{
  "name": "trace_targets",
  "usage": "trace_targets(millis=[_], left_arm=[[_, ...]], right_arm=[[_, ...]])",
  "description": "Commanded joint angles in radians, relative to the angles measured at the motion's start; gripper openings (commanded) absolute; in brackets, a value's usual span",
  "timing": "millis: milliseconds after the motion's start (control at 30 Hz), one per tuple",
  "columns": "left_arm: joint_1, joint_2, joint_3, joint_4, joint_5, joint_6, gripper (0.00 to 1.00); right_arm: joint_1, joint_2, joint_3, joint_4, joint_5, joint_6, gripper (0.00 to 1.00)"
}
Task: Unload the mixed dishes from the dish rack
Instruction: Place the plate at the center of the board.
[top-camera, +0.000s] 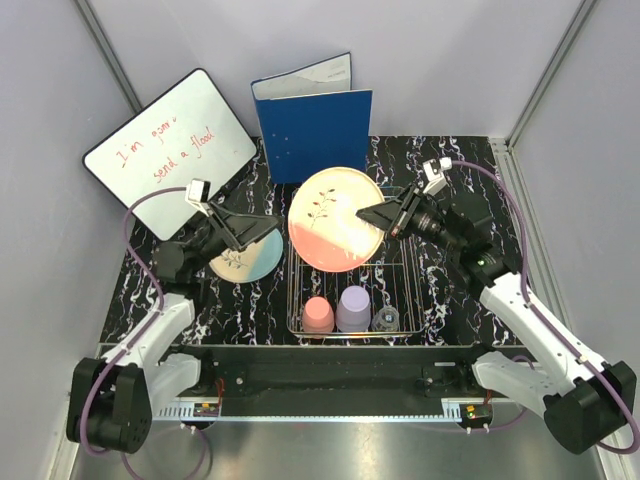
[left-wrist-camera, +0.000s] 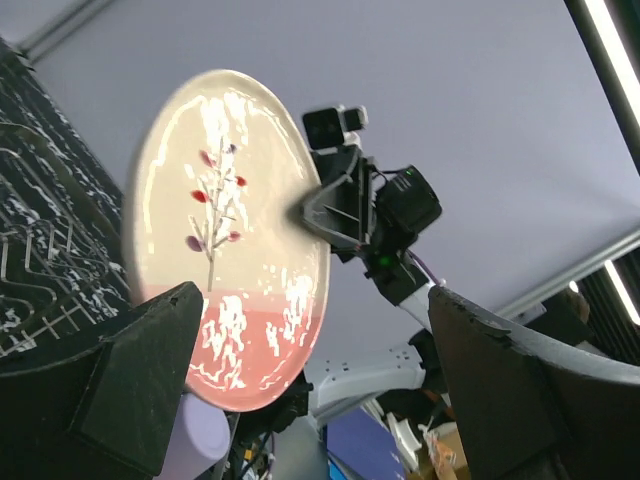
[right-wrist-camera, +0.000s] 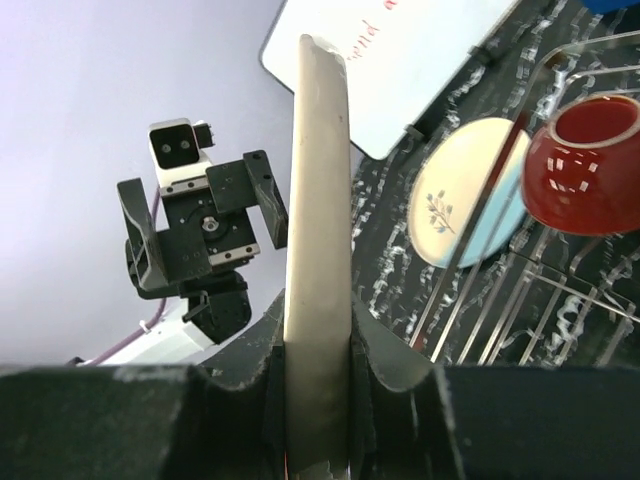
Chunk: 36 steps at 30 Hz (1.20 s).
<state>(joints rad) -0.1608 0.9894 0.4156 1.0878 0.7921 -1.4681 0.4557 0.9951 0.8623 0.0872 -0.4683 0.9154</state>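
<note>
Centre frame: salmon plate (top-camera: 335, 218) above dish rack (top-camera: 405, 288), clamped by right fingers (right-wrist-camera: 385, 370); left fingers (left-wrist-camera: 140, 370) apart. Advise firm clamp, flat lowering onto counter (top-camera: 395, 160).

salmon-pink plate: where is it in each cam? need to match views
Top external: salmon-pink plate at centre, above the dish rack, right rim in the right gripper.
Left wrist: left of centre, face-on.
Right wrist: centre, edge-on, clamped between the fingers.
Shared landmark: the dish rack's wires, at far left in left wrist and at right in right wrist.
</note>
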Motion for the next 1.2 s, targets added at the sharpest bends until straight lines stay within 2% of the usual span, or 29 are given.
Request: trace_targets(millis=[0, 67, 200, 467, 767, 967, 1067, 1133, 1167], left_arm=[[-0.042, -0.047, 0.098, -0.144, 0.035, 0.152, 0.99], [-0.048, -0.051, 0.118, -0.209, 0.032, 0.214, 0.99], [-0.054, -0.043, 0.117, -0.27, 0.029, 0.25, 0.99], [-0.054, -0.078, 0.132, -0.413, -0.033, 0.354, 0.99], [-0.068, -0.043, 0.141, -0.397, -0.036, 0.345, 0.99], [-0.15, 0.005, 0.173, -0.342, -0.016, 0.341, 0.97], [-0.196, 0.028, 0.196, -0.332, -0.016, 0.348, 0.91], [-0.215, 0.04, 0.209, -0.333, -0.016, 0.357, 0.74], [-0.229, 0.044, 0.21, -0.332, -0.016, 0.359, 0.62]], right_arm=[[0.003, -0.015, 0.018, 0.374, -0.067, 0.125, 0.0], [0.001, -0.01, 0.017, 0.404, -0.076, 0.132, 0.0], [0.001, -0.015, 0.017, 0.418, -0.081, 0.128, 0.0], [0.003, -0.088, 0.064, 0.292, -0.066, 0.042, 0.0], [0.003, -0.089, 0.063, 0.304, -0.098, 0.057, 0.0], [0.006, 0.009, 0.035, 0.413, -0.177, 0.144, 0.0], [0.014, 0.045, 0.017, 0.439, -0.185, 0.151, 0.0], [0.017, 0.051, 0.011, 0.439, -0.188, 0.151, 0.0], [0.02, 0.056, 0.011, 0.441, -0.19, 0.146, 0.0]])
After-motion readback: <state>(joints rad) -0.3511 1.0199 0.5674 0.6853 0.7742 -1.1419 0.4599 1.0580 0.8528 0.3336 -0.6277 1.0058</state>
